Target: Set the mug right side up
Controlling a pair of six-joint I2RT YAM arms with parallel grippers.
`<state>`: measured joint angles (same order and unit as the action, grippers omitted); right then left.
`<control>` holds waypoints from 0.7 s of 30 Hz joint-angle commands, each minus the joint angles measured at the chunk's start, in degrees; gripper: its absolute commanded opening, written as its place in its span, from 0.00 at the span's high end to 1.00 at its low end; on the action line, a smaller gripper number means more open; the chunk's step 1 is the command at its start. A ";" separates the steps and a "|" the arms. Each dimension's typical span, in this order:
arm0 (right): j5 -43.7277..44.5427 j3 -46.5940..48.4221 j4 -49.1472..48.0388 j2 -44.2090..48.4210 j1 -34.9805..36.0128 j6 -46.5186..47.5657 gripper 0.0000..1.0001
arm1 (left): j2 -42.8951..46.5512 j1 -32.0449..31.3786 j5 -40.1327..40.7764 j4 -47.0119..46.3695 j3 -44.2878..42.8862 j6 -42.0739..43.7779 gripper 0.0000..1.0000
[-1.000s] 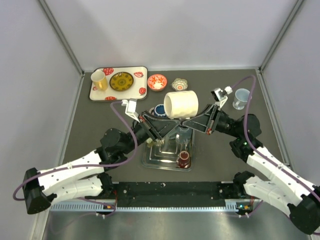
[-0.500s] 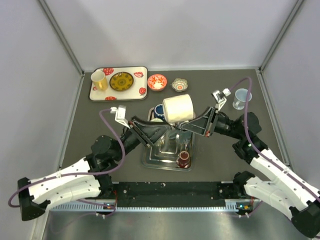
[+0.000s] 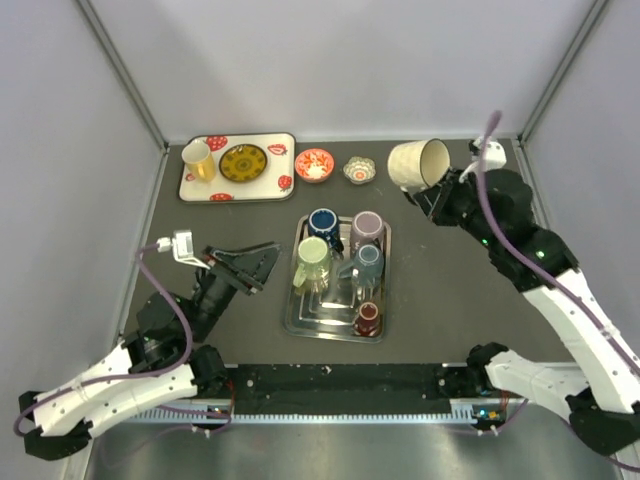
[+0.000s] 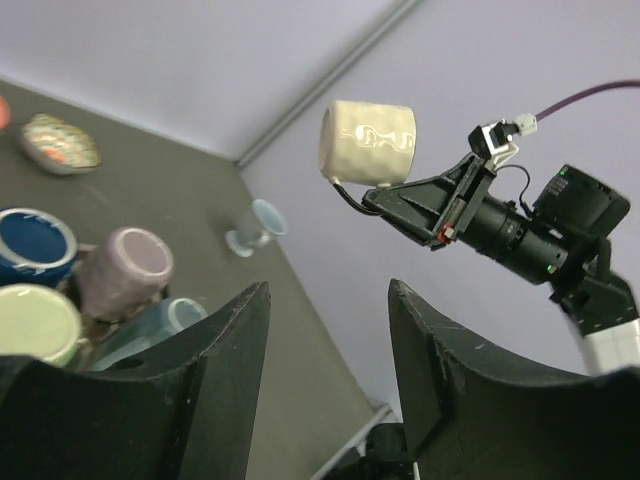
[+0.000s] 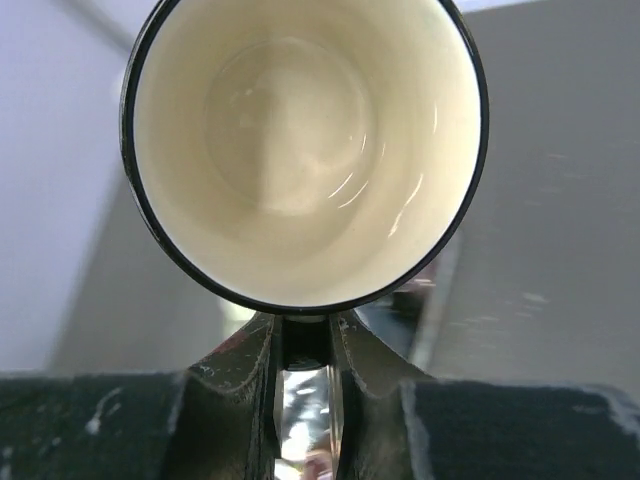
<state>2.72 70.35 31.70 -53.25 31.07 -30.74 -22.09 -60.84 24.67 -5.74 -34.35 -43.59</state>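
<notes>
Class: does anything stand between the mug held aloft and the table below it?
No: a small pale blue cup stands on the table near the back right corner, well to the right of the cream mug that the right gripper holds. Bare table lies beside it.

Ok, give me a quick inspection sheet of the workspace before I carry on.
Surface: dark table, no spill seen.
Job's things: cream mug held aloft, on its side, not yet upright.
Clutter: metal tray of cups; patterned tray with yellow mug and plate; two bowls; pale blue cup.
Grippers: right gripper shut on the mug; left gripper open, empty.
Cables: purple cables along both arms, clear of cups.
Surroundings: grey walls, nothing else seen.
</notes>
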 commanded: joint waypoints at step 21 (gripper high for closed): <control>23.47 25.08 -3.49 -56.05 -16.21 11.14 1.00 | 1.96 0.11 10.23 18.83 -0.19 6.50 0.46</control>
<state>22.90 88.42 32.08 -104.47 17.50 -19.68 -19.62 -60.84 33.74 12.19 -34.70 -38.94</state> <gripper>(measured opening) 0.155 0.535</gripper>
